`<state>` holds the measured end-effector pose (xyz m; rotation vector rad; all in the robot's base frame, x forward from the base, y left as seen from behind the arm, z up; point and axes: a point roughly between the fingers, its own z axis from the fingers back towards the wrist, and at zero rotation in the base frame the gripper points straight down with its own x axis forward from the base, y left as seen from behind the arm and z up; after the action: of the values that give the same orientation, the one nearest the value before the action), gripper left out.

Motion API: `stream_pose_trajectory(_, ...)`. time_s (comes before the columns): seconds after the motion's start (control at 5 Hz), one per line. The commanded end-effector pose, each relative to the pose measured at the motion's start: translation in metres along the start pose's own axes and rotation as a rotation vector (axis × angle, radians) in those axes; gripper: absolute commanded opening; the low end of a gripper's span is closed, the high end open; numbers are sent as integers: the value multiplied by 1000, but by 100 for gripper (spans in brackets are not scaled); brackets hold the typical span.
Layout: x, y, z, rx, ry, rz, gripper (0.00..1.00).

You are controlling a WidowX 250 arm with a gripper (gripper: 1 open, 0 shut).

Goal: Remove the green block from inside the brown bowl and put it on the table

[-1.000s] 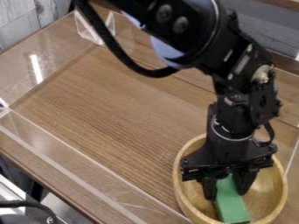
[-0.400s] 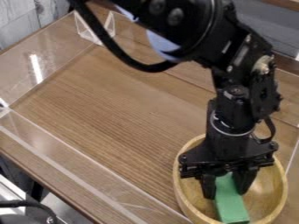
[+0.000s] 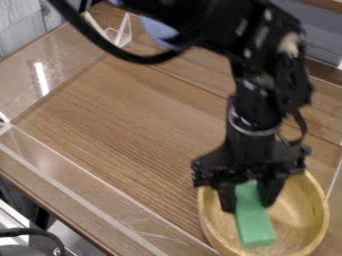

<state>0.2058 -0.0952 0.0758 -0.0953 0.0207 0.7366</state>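
Since approx. a second ago the black robot gripper [image 3: 250, 186] has been raised and shifted toward frame left, and the flat bright-green rectangular block [image 3: 253, 219] has come up with it. Earlier the block's lower end lay low against the near inner wall of the bowl; now it is seen hanging higher, w/ more of its length exposed below the fingers. The jaws are closed only as far as the block lets them, clamped on its upper end; the fingers point straight down.

Meaning for the task: the pick looks done, and the lift-out is judged to be underway. The block is not yet clear of the round, shallow, light-tan wooden bowl [image 3: 307, 200]: it is still seen over the bowl's interior, left of centre, near the rim. Whether its lower end still touches the bowl floor cannot be told. A sideways carry over the rim and a set-down on the brown wood-grain table [image 3: 120, 120] are still needed.

Orientation: the block's long axis is held steep, nearly vertical, tilted slightly so the lower end is set toward frame right and toward the camera. The broad flat face is turned approx. toward the camera.
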Motion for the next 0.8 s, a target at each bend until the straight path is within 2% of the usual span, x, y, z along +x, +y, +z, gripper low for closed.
stream_pose_trajectory(0.0, 26, 7, 25, -58, -46, 55, 0)
stream_pose_trajectory(0.2, 42, 28, 28, -62, -53, 106, 0)
stream_pose_trajectory(0.6, 49, 35, 31, -83, -52, 95, 0)
